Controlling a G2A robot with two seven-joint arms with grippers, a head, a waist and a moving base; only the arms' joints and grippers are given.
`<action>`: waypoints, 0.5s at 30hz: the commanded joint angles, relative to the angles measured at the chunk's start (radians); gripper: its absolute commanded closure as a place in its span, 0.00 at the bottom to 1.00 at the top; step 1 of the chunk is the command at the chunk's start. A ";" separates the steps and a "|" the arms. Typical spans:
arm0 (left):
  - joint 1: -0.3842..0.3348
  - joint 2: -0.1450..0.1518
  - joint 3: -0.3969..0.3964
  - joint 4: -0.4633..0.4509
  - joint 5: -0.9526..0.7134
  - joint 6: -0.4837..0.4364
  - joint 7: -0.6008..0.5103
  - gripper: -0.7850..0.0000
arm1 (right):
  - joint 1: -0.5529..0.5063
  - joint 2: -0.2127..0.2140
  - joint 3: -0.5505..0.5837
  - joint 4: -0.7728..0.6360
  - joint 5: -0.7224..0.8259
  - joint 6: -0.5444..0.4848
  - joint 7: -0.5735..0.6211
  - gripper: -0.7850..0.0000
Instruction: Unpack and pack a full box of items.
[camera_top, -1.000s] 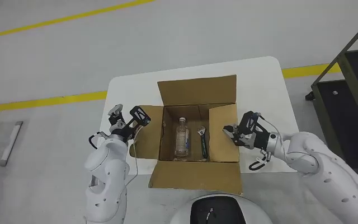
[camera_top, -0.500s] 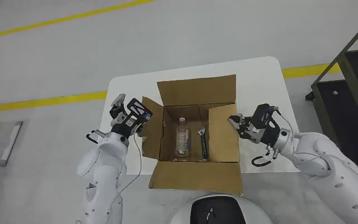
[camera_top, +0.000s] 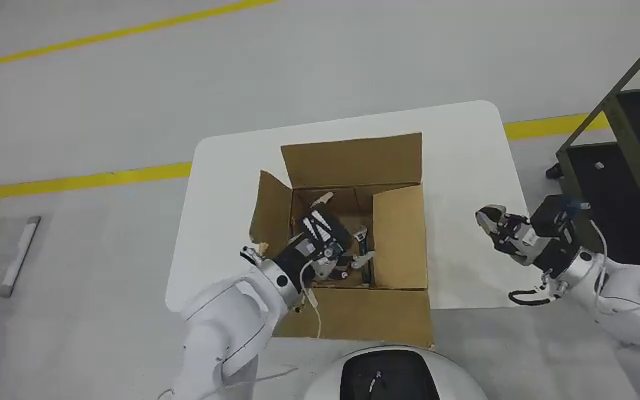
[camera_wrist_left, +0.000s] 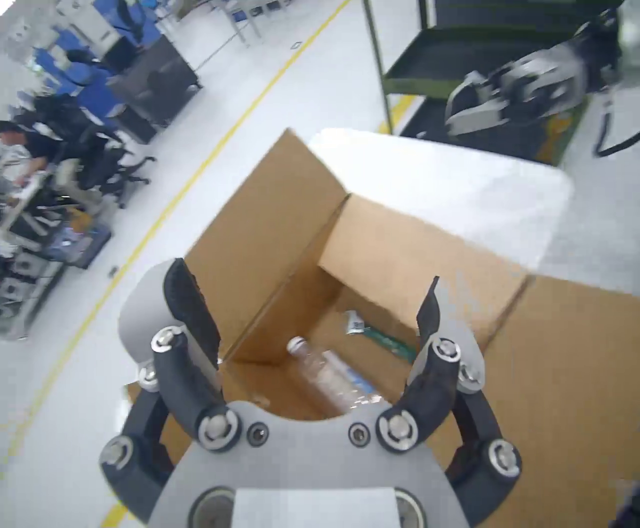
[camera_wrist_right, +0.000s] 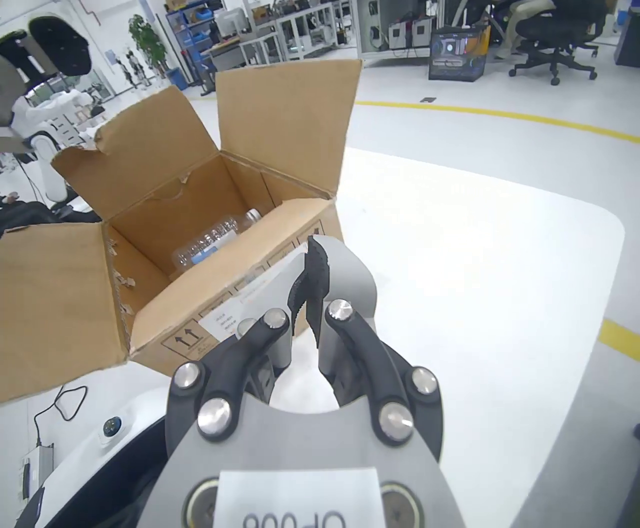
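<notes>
So the left pincer (camera_wrist_left: 305, 280) is spread wide with nothing in it, hanging right over the mouth of the open brown cardboard box (camera_wrist_left: 400, 250), held nearly level above the clear plastic bottle (camera_wrist_left: 325, 370) lying on its side on the box floor. Next to the bottle there's a dark slim tool (camera_top: 364, 238), probably a wrench, but it's hard to tell from here. The right pincer (camera_wrist_right: 312, 280) is pinched nearly closed on nothing, parked out past the box's right wall over the edge of the white table (camera_top: 460, 150). I'd call this the very start of unpacking: both items are in the box and the bottle looks like pick number one. The next move needs a tilt downward and a drop with the jaws straddling the bottle's body, then a squeeze. Versus a second ago, the left arm was outside by the left flap and has swung in over the opening, that flap now stands upright, and the right arm has backed off from the right flap.
</notes>
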 joint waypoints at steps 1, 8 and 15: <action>-0.001 -0.001 0.024 0.023 -0.129 0.036 -0.075 0.00 | -0.015 -0.001 0.004 0.003 -0.010 0.005 -0.008 1.00; -0.013 -0.002 0.032 0.035 -0.203 0.075 -0.129 0.00 | -0.034 -0.004 -0.027 -0.004 -0.065 0.013 -0.010 1.00; -0.013 -0.002 0.032 0.035 -0.203 0.075 -0.129 0.00 | -0.018 -0.010 -0.085 0.008 -0.110 0.020 -0.015 1.00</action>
